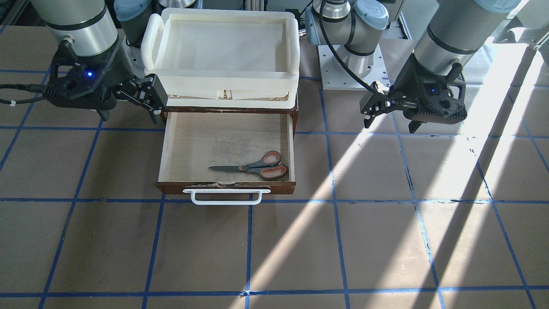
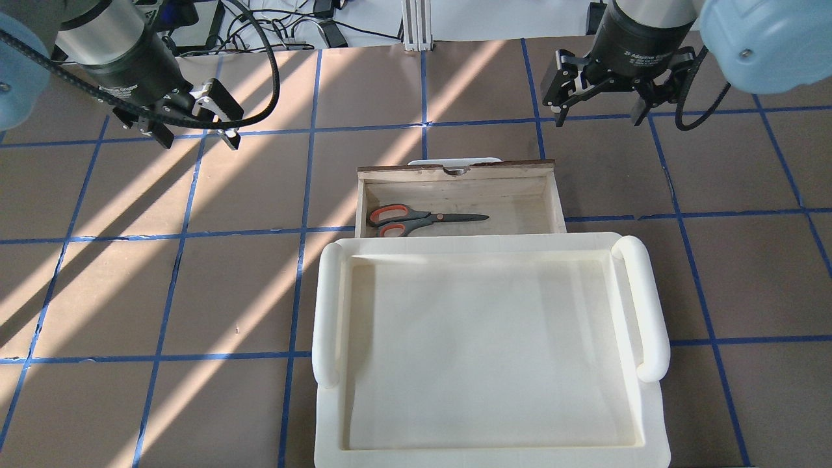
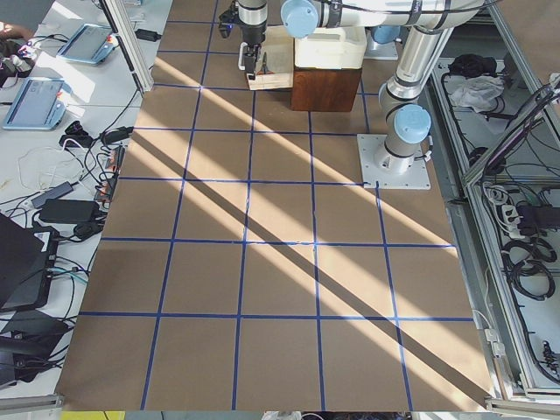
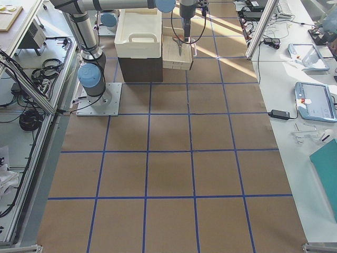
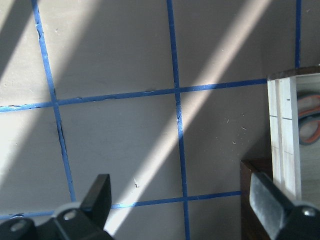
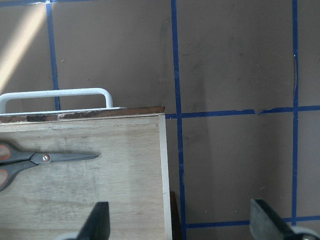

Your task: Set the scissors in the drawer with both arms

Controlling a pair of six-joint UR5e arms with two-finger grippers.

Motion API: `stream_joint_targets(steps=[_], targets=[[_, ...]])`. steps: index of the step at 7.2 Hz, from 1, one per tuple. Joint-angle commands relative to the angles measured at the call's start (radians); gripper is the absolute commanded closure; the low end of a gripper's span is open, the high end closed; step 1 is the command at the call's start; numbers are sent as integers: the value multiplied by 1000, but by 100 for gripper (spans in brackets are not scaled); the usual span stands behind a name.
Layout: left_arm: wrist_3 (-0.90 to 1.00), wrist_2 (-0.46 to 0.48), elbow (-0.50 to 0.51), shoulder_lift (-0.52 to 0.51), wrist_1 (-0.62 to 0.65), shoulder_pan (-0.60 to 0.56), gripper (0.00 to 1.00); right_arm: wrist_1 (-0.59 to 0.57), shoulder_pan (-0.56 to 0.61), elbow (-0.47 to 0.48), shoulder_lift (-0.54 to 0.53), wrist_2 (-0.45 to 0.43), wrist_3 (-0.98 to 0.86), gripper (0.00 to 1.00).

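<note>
The scissors (image 1: 253, 167), grey handles lined orange-red, lie flat inside the open drawer (image 1: 225, 186), near its front, blades pointing to the robot's right. They also show in the overhead view (image 2: 422, 219) and the right wrist view (image 6: 45, 160). The drawer has a white bar handle (image 1: 226, 196). My left gripper (image 2: 198, 142) is open and empty, hovering over bare table to the left of the drawer. My right gripper (image 2: 600, 120) is open and empty, hovering beyond the drawer's right front corner. In the left wrist view only the drawer's side wall (image 5: 282, 135) and a scissors handle (image 5: 310, 117) show.
A cream plastic tray (image 2: 481, 242) with two round handles sits on top of the cabinet, above the drawer's back. The table is brown with a blue tape grid (image 1: 248, 240) and bands of sunlight. The arm bases (image 1: 351, 64) stand behind the tray.
</note>
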Motion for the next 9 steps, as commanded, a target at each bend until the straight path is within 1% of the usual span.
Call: stream_joint_targets(steps=[1,3,4,9], targets=[[-137,-8,-13,-1,10,-4,0,0,1,2,1,4,1,0],[-140,22,-26,27,0,-12,0,3,1,6,-1,4,-1,0],[-143,56,-32,42,-1,-13,0,3,1,6,1,4,-1,0],[-156,53,-61,48,8,-21,0,2,1,6,2,4,-1,0]])
